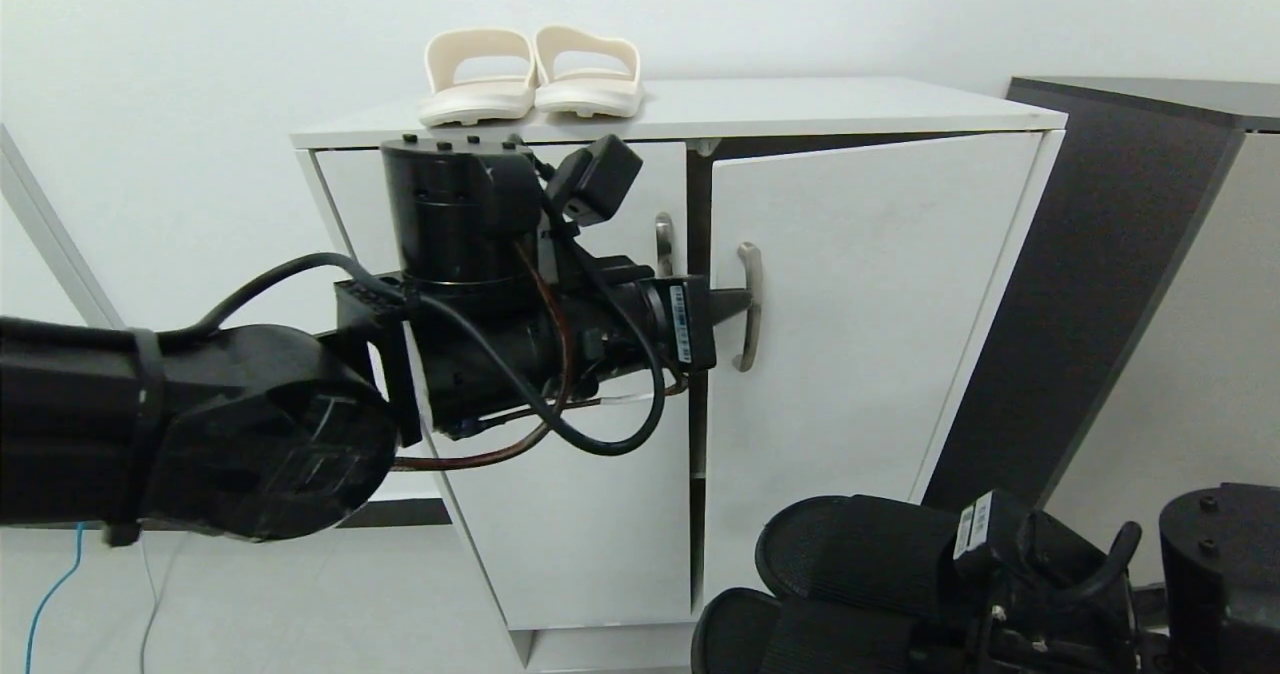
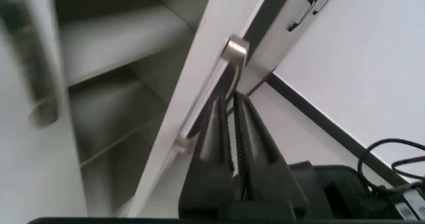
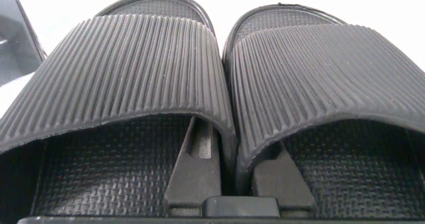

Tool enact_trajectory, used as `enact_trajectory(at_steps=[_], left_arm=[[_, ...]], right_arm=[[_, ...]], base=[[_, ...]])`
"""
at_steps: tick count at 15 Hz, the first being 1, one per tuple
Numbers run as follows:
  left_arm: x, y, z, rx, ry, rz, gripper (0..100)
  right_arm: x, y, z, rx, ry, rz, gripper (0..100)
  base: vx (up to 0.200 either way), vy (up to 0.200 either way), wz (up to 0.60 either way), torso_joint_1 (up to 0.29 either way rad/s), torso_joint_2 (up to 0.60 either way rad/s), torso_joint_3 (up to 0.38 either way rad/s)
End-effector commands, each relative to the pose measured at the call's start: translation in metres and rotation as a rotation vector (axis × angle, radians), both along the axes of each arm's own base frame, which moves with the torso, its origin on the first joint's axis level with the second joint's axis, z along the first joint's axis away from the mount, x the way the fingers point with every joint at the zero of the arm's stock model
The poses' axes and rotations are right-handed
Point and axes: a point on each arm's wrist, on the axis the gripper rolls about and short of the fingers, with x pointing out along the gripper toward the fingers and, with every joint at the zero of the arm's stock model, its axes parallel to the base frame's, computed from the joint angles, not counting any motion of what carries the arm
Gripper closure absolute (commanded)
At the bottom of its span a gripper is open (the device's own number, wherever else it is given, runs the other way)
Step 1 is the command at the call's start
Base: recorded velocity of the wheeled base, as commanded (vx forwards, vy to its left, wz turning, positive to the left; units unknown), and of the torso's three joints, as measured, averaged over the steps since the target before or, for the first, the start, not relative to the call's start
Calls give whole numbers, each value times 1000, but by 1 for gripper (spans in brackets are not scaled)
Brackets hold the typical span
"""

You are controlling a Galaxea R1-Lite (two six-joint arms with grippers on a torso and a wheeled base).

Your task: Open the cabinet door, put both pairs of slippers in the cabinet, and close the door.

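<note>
At frame centre the left claw (image 1: 738, 304), fingers nearly together, sits against the handle (image 1: 749, 284) of the barely ajar door (image 1: 860, 334); lower right, the right claw (image 3: 234, 141) clamps the black slippers (image 1: 850, 554), and the cream slippers (image 1: 532, 72) sit atop the cabinet (image 1: 800, 104), so stowing and closing remain.

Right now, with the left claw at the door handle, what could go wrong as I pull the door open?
The left claw seems to meet the handle only with its tips, so it may slip off mid-pull. The right door, barely ajar, would likely swing out toward the black slippers held low in front of it by the right claw, and could strike them.
</note>
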Motion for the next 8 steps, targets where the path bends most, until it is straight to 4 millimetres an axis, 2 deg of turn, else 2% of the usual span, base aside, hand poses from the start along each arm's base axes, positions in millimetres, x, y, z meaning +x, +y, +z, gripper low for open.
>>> enact_trajectory(at_steps=[1, 3, 4, 7, 8], left_arm=[[-24, 16, 8, -9, -14, -2, 100], [-38, 28, 12, -18, -21, -1, 100], [-37, 32, 14, -25, -20, 14, 100], [-22, 39, 12, -29, -10, 49, 100], [-2, 37, 11, -42, 10, 77, 100]], right_arm=[[0, 0, 1, 2, -2, 0, 100], [0, 0, 0, 0, -2, 0, 100], [0, 0, 0, -1, -5, 2, 100], [0, 0, 0, -13, -15, 8, 100], [0, 0, -1, -15, -16, 7, 100]], base=[[0, 0, 0, 0, 0, 0], [0, 0, 0, 0, 0, 0], [0, 0, 0, 0, 0, 0], [0, 0, 0, 0, 0, 0], [0, 0, 0, 0, 0, 0]])
